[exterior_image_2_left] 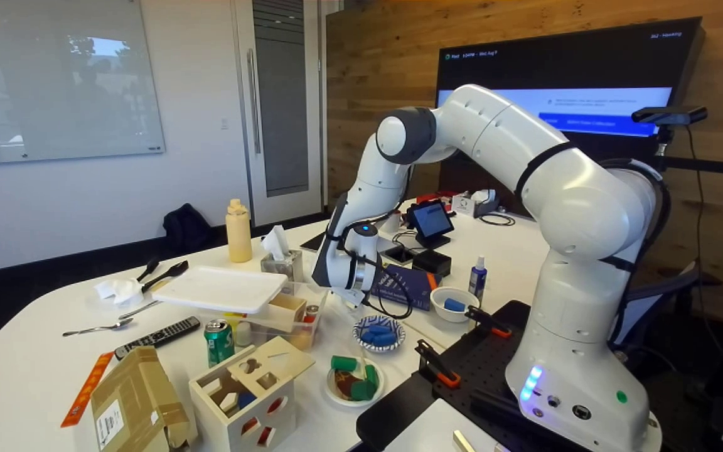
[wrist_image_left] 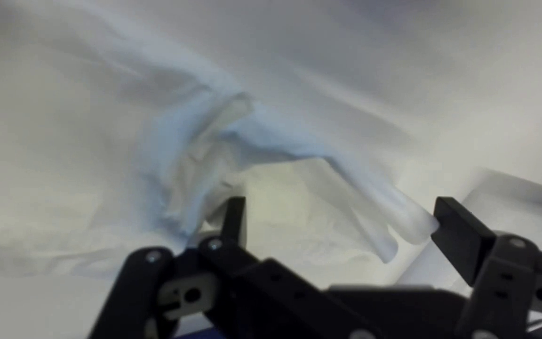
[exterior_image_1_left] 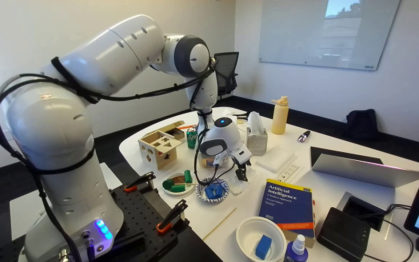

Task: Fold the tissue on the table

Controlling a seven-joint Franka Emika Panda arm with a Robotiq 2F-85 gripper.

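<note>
We are holding the gripper (wrist_image_left: 339,214) spread, fearing too-high closing may miss the tissue (wrist_image_left: 205,150) bunched toward wrist-view ten o'clock.

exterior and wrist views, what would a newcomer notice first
Probably the big robot arm, reaching over the cluttered white table in both exterior views, with blue lights glowing low on it. In the wrist view, the crumpled tissue would likely catch the eye next, spread across the left and middle by the open gripper.
</note>
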